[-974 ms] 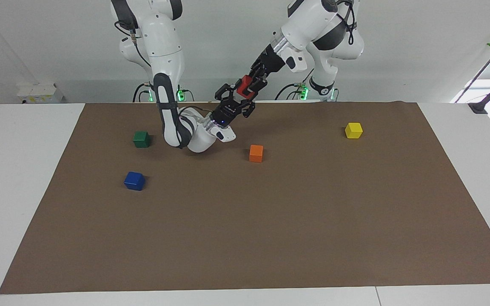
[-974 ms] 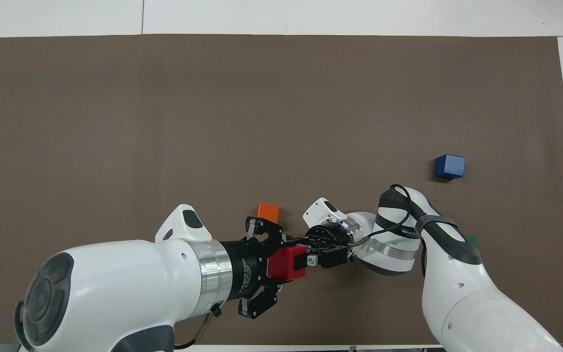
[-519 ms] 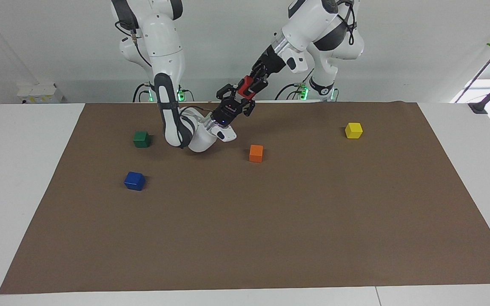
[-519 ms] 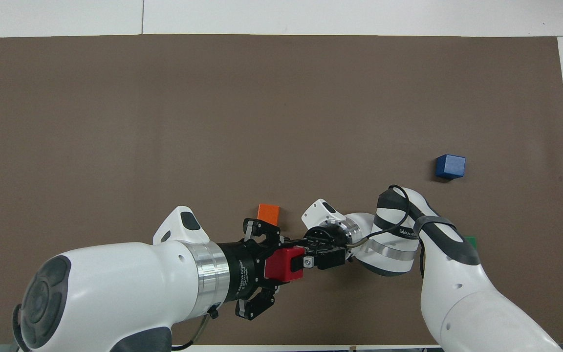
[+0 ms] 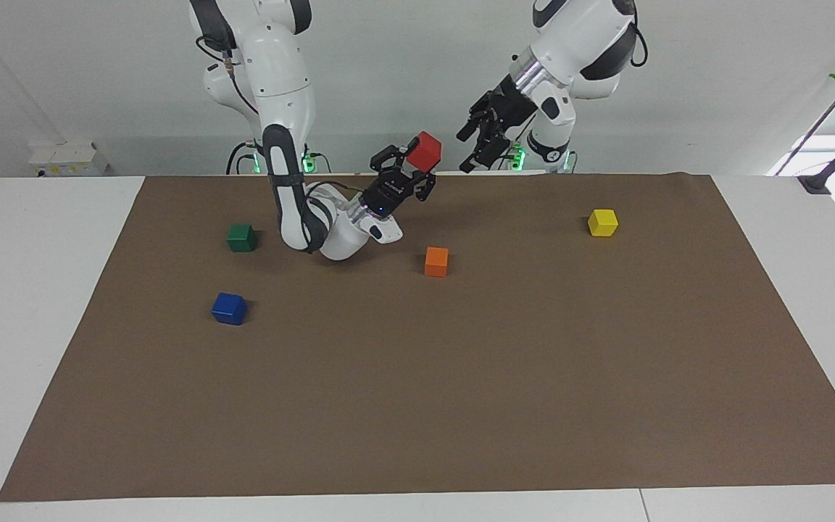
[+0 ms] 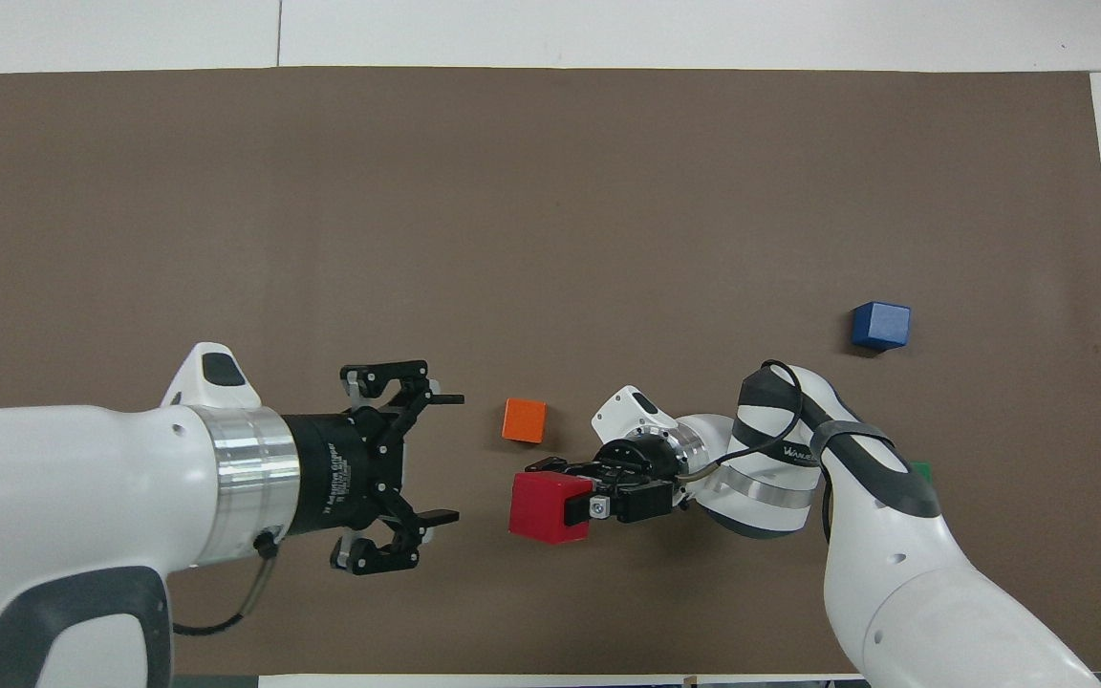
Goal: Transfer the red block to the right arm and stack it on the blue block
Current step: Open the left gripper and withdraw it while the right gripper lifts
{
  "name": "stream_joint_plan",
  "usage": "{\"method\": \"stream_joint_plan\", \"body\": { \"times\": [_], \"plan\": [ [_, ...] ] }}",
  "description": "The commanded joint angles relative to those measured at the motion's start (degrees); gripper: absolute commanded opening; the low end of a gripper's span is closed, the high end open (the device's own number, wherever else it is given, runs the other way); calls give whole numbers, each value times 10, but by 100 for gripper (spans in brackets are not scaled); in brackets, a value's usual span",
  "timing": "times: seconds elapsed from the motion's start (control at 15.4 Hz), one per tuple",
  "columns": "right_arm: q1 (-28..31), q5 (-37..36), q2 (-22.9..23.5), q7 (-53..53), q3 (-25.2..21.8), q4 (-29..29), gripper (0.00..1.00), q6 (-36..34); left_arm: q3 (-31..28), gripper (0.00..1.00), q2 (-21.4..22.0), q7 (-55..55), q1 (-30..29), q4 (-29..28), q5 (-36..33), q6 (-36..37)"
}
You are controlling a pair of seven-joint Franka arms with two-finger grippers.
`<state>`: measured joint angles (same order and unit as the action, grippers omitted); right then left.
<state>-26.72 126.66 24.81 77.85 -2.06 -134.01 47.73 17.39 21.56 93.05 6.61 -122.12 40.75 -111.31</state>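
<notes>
Robotics lab: two white arms (image 5: pixel 283 109), brown-matted table (image 5: pixel 417 406), bare walls.

On my table lies a brown mat (image 5: pixel 417 406) that covers most of the white table top (image 5: pixel 26 304). I see an orange cube (image 5: pixel 436 262) near the middle of the mat. A yellow cube (image 5: pixel 602 222) sits toward my left arm's end. A dark green cube (image 5: pixel 241 237) sits toward my right arm's end, partly hidden in the overhead view.
</notes>
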Motion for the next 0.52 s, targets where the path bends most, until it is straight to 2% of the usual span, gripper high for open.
{"method": "stream_joint_plan", "body": {
  "times": [0.0, 0.13, 0.39, 0.45],
  "plan": [
    [3, 3, -6, 12, 3, 2, 0, 10, 5, 100, 9, -88, -58, 15, -61, 58],
    [8, 3, -20, -3, 2, 2, 0, 24, 5, 100, 8, -159, -60, 15, -150, 54],
    [33, 3, -62, -62, 2, 5, 0, 89, -4, 100, -1, -360, -145, 28, -186, 74],
    [39, 4, -70, -78, 2, 9, 0, 103, -3, 100, -6, -411, -162, 53, -229, 95]
  ]
}}
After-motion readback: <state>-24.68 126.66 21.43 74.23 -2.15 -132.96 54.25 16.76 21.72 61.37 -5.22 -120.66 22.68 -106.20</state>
